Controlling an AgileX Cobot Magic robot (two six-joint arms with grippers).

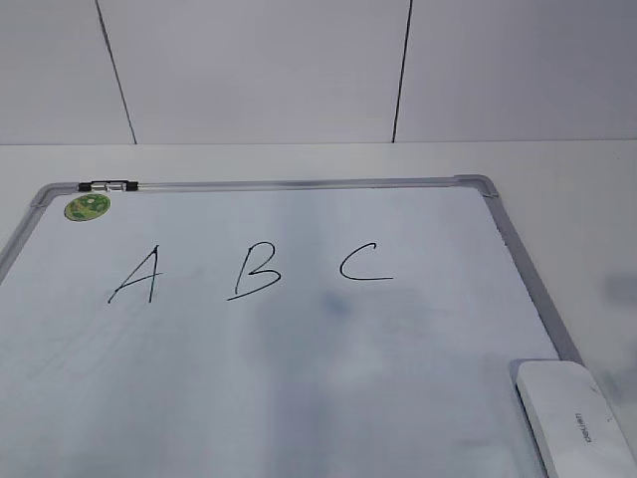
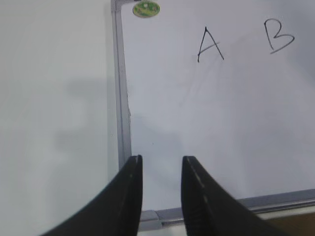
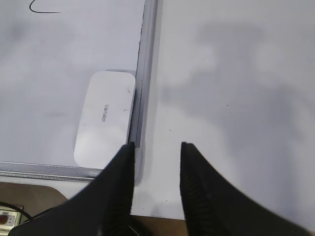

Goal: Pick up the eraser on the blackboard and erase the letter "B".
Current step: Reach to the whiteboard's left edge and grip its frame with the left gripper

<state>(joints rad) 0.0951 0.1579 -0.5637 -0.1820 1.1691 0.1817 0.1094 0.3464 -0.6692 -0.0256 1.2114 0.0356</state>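
The blackboard (image 1: pixel 299 378) is a white dry-erase board with a grey frame, lying flat. The letter "B" (image 1: pixel 255 271) stands between a black "A" (image 1: pixel 136 276) and "C" (image 1: pixel 364 264). The "B" also shows in the left wrist view (image 2: pixel 278 35). The eraser (image 1: pixel 577 416) lies on the board's near right corner, against the frame; it also shows in the right wrist view (image 3: pixel 105 117). My left gripper (image 2: pixel 161 160) is open and empty over the board's near left corner. My right gripper (image 3: pixel 156 145) is open and empty over the table, just right of the frame and eraser.
A round green sticker (image 1: pixel 88 206) sits at the board's far left corner, next to a marker (image 1: pixel 109 185) on the top frame. White table (image 3: pixel 231 98) lies right of the board. The table's front edge (image 3: pixel 157 214) is close under my right gripper.
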